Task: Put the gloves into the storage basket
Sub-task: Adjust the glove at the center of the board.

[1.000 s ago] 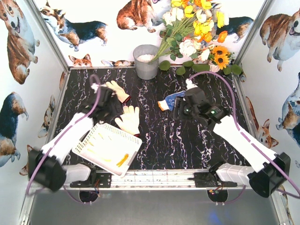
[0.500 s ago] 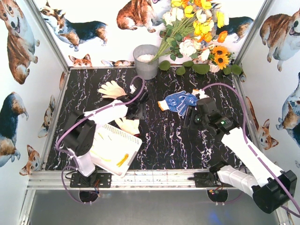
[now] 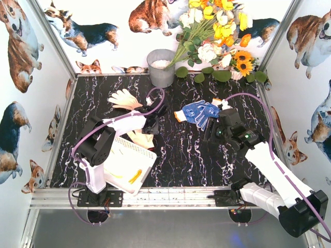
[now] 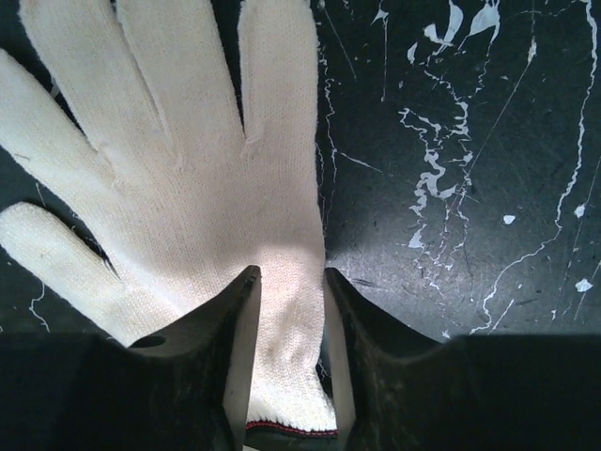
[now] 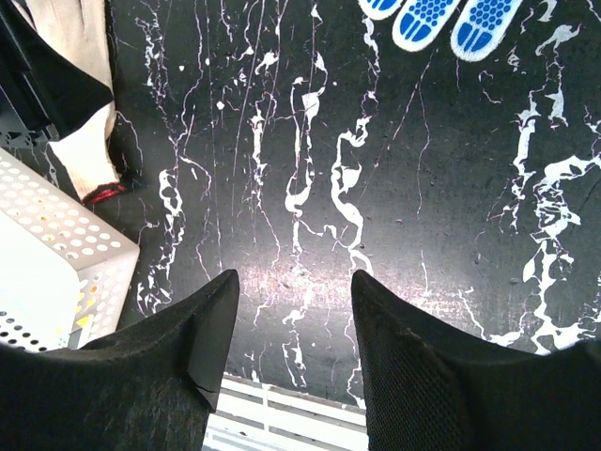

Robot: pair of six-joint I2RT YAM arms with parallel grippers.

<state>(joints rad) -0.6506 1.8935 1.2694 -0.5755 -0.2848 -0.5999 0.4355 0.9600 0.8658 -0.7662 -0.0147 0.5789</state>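
Left wrist view: the left pincer point(image 4: 286, 277) straddles the cuff end of a cream glove point(image 4: 178, 160), with a strip of knit between its jaws. They are still closing and have not yet clenched. The glove's long axis runs straight ahead, fingers leading. It lies left of the middle of the surface point(image 3: 181, 155), just beside the storage basket point(image 3: 121, 160) at the near left corner. The right pincer point(image 5: 293, 282) is released and farther off.

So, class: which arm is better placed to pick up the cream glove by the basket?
The left arm. Its jaws stand either side of the cream glove at its cuff; the right arm, jaws open, hangs over the table, apart from it.
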